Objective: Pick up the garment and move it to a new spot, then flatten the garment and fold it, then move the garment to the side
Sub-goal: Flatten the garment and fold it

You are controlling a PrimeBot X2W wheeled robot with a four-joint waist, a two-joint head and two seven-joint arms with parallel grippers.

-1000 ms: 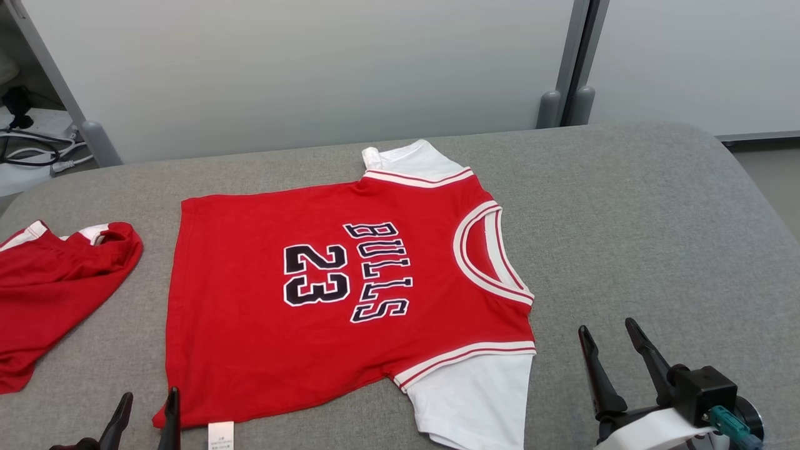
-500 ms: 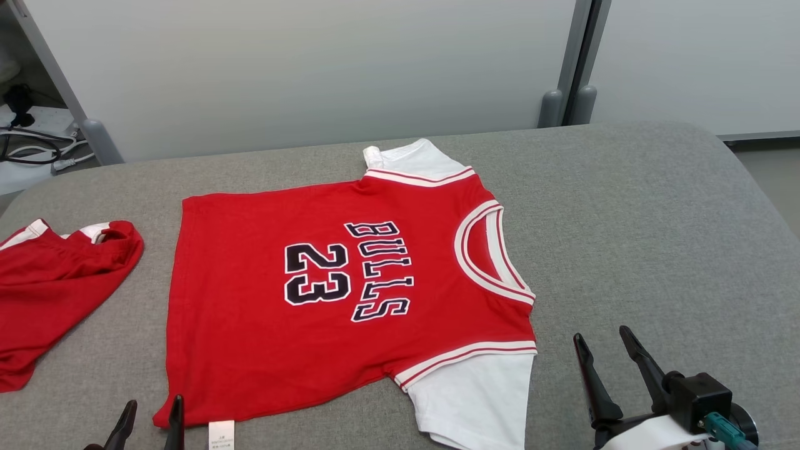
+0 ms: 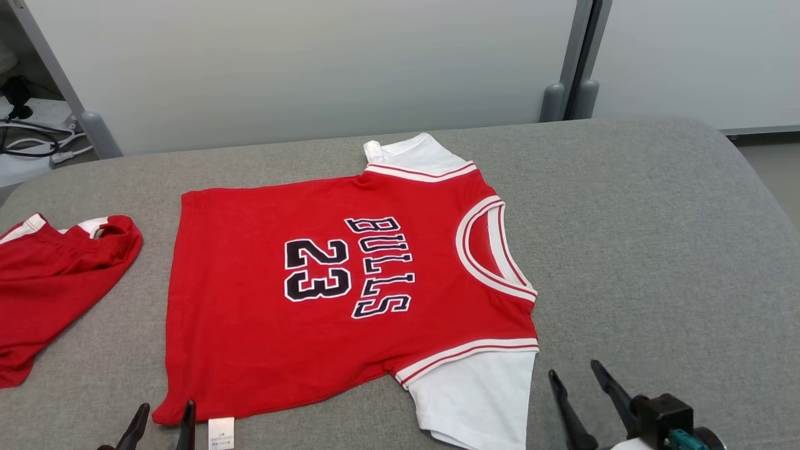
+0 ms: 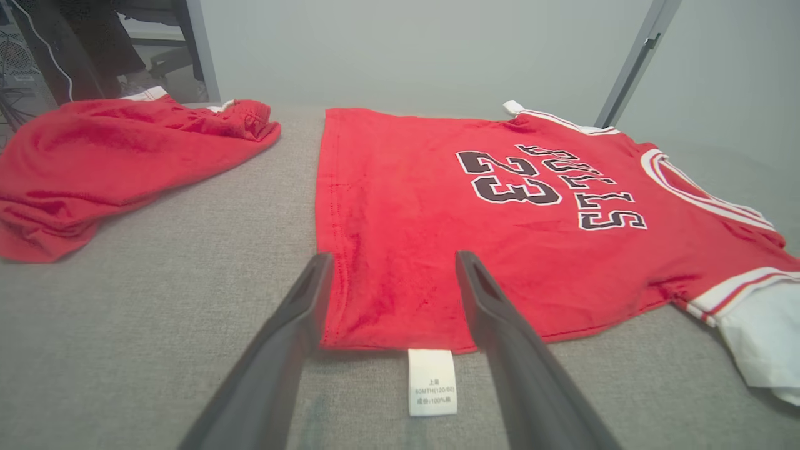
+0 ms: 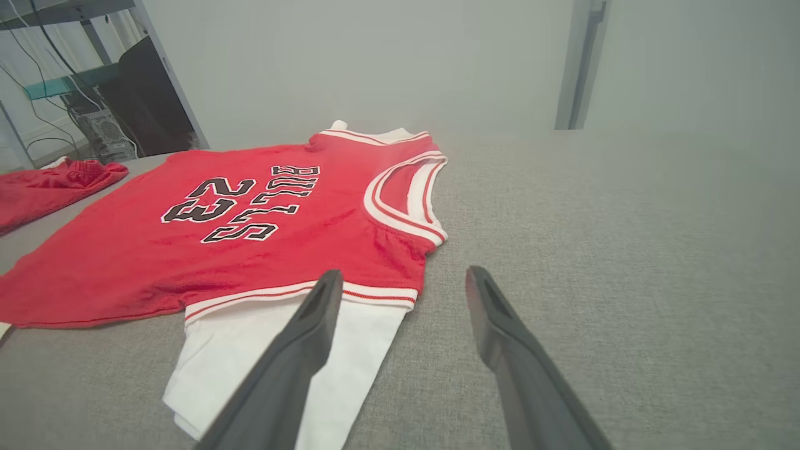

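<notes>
A red garment [image 3: 325, 300] printed "BULLS 23" lies flat in the middle of the head view on a grey padded surface [image 3: 656, 250], neck opening toward the right and hem toward the left. One white sleeve [image 3: 481, 400] points to the bottom edge. A white care label [image 3: 220, 432] sticks out at the lower left corner of the hem. A second red garment [image 3: 56, 281] lies crumpled at the far left, apart from the first. Pale wall panels [image 3: 312, 62] fill the top of the frame, split by a grey post [image 3: 565, 62], with cables [image 3: 31, 134] at the upper left. Nothing lies on the flat garment or between it and the grippers. The left gripper [image 3: 166, 406] sits at the bottom left, jaws spread wide and holding nothing; in its wrist view the fingers straddle the hem corner and label. The right gripper [image 3: 573, 369] sits at the bottom right beside the sleeve, also wide apart and empty. Compared with a second ago, the right gripper is lower and further left in the frame, nearer the sleeve. The left gripper has edged right. The whole picture has shifted slightly, and the garment lies as before.
</notes>
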